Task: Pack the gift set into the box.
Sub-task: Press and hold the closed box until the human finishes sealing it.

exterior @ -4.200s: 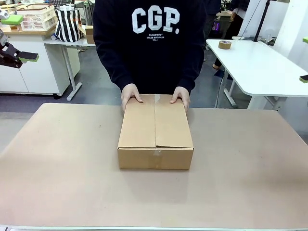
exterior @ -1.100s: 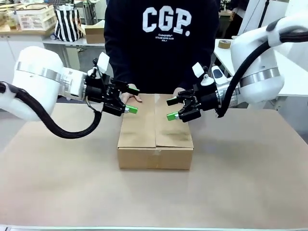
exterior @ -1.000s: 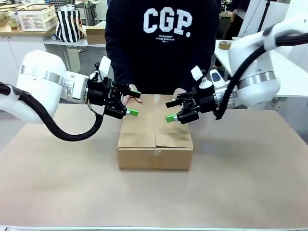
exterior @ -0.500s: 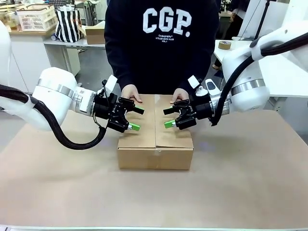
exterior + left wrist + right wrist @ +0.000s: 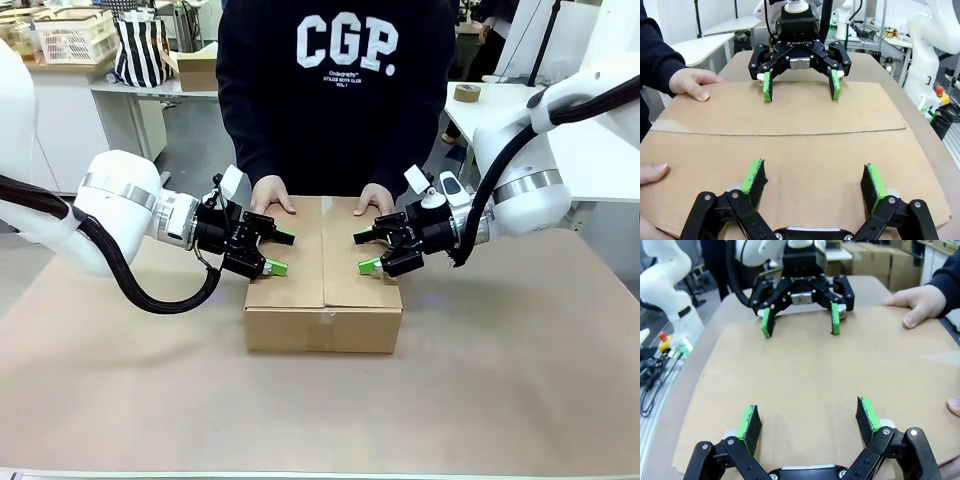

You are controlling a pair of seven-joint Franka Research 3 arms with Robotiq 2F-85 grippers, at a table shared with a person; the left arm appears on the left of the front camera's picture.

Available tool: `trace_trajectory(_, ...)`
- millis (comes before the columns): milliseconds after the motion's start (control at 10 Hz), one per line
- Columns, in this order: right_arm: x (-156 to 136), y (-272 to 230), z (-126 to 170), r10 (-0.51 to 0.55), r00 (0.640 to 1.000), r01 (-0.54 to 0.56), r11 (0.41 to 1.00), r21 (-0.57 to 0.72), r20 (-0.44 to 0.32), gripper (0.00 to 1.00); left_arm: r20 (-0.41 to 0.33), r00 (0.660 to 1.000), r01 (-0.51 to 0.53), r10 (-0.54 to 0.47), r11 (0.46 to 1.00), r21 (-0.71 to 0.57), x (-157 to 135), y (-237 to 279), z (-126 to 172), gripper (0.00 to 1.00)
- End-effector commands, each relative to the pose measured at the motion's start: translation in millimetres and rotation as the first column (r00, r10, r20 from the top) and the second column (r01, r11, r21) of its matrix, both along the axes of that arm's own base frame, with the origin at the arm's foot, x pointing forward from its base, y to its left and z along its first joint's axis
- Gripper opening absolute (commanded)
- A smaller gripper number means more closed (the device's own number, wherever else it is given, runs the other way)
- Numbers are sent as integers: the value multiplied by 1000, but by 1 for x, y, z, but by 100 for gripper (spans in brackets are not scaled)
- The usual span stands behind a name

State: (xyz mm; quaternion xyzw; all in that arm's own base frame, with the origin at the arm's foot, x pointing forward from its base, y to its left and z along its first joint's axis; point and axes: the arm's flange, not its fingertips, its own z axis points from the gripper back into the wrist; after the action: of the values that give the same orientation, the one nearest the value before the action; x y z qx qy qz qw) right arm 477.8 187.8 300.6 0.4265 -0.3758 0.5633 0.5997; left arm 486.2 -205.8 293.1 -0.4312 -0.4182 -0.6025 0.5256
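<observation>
The box (image 5: 323,270) sits closed at the table's far edge, its top flaps meeting along a centre seam. A person's hands (image 5: 272,195) (image 5: 375,198) rest on its far edge. My left gripper (image 5: 283,253) hovers open just above the box's left side. My right gripper (image 5: 363,252) hovers open above its right side, facing the left one. In the left wrist view my left gripper (image 5: 813,175) spreads over the cardboard (image 5: 790,150), with the right gripper (image 5: 800,85) opposite. The right wrist view mirrors this: right gripper (image 5: 807,420), left gripper (image 5: 800,320), box top (image 5: 805,370). The gift set is out of view.
The tan table (image 5: 150,380) has free room left, right and in front of the box. Behind the person stand a white table with a tape roll (image 5: 466,92), a small brown carton (image 5: 197,70), a striped bag (image 5: 140,50) and a basket (image 5: 72,35).
Both arms came in from the sides and dropped low over the box top. Over the last half second the right gripper drew slightly outward. The box stayed closed, the person's hands stayed put.
</observation>
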Motion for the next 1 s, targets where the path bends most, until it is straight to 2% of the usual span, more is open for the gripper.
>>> trace_trajectory(0, 4, -2, -14, 39, 999, -38, 999, -6, 25, 100, -19, 1000, -14, 15, 999, 50, 2, 1, -9, 100)
trace_trajectory(300, 7, -4, -19, 31, 999, -31, 1000, 3, 25, 100, -22, 999, 31, -30, 996, 79, 1, 1, -11, 100)
trace_trajectory(400, 3, -1, -3, 19, 1000, -19, 1000, 15, 5, 100, -17, 1000, 19, -17, 992, 123, 3, -1, -12, 100)
trace_trajectory(500, 3, -1, -3, 19, 1000, -19, 1000, 15, 5, 100, -8, 1000, 7, -7, 1000, 14, 1, 0, 1, 100)
trace_trajectory(900, 3, -1, -3, 19, 1000, -19, 1000, 15, 5, 100, -8, 1000, 7, -7, 1000, 14, 1, 0, 1, 100)
